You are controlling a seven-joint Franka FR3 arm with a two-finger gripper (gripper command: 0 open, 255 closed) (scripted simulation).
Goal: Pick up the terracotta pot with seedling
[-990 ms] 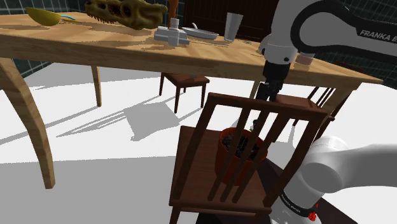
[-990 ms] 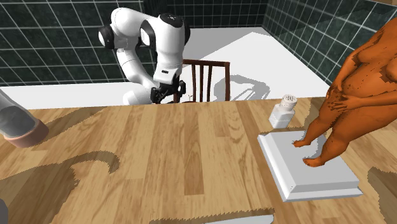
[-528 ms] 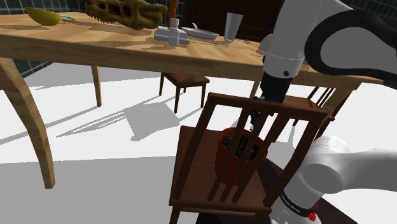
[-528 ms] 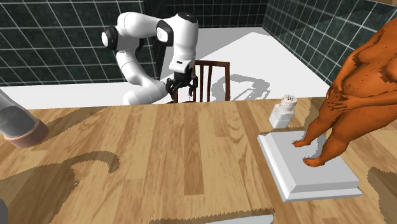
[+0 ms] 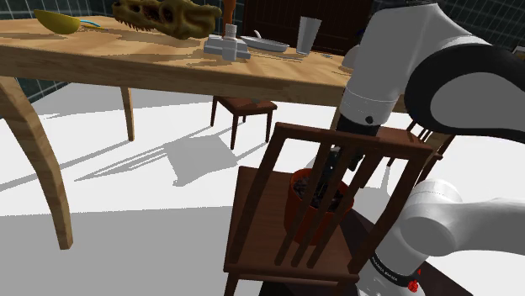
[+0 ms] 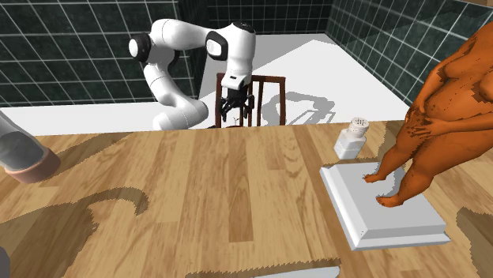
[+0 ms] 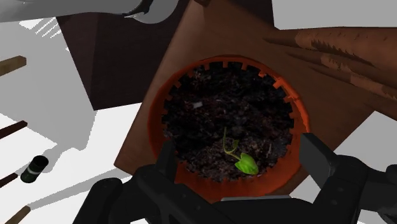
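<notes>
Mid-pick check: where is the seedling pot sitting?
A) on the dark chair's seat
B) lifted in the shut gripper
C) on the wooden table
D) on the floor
A: the pot rests on the dark chair seat, behind its back slats, and the gripper hovers over it with fingers apart.

Pot point(image 5: 313, 187): reddish-brown, dark soil, upright on the chair point(image 5: 294, 134) seat.
Gripper point(image 5: 338, 168): behind the chair's back slats, directly above the pot.
Tabletop point(image 5: 168, 63): wooden, beyond the chair.
</notes>
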